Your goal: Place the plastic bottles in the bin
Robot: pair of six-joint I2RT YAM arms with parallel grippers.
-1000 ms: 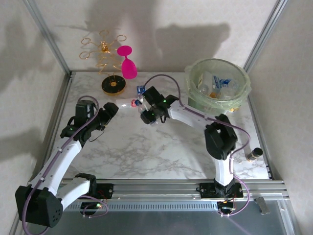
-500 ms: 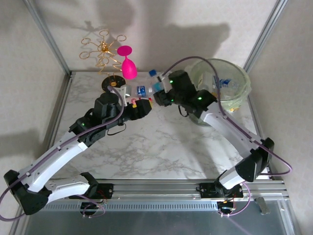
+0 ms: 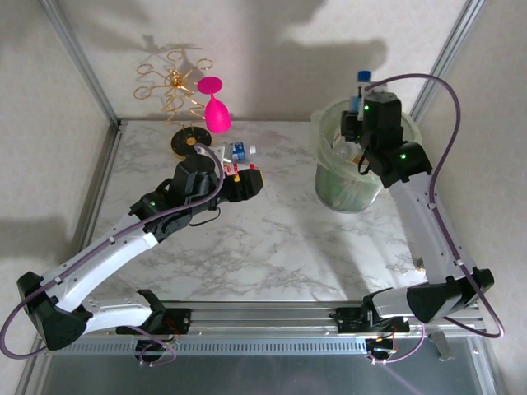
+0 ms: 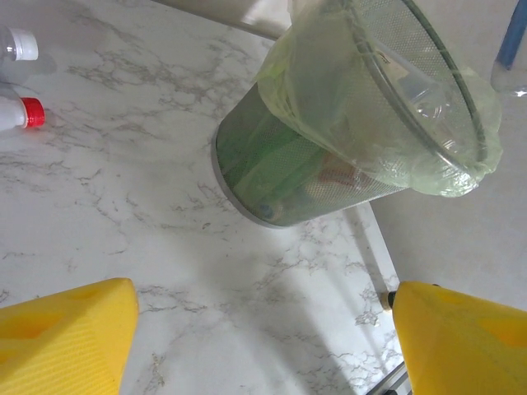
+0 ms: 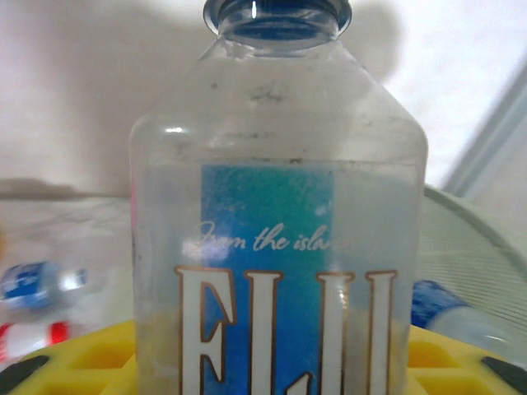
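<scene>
Got a clear bottle [image 5: 276,206] pinched upright in the right gripper [image 5: 276,366], yellow pads [image 5: 99,362] snug against both sides low down. Can read "From the isla…" in script on the blue label. Under that, big white gold-edged letters that look like FIJI, cut off at the bottom. Dark blue cap on top. From overhead, hanging up over the far side of the bin [image 3: 354,188], cap poking higher than the gripper. Can see the bin parked near the far right corner of the table [image 3: 272,247], close to the right edge and the frame post [image 3: 445,58], with a few more bottles lying inside the bag. Nothing in the left gripper [image 4: 263,362], spread wide open, looking across at the bin's wall. Loads of bare marble between the two, and across the whole near half as well. Two more on the table just past the left gripper, near the back edge: a white-cap bottle [image 4: 16,45] and a red-cap bottle [image 4: 20,113], labels too small to read. Pink glass [image 3: 216,107] and gold rack [image 3: 174,86] crowding the far left corner right beside them, so tighter back there.
</scene>
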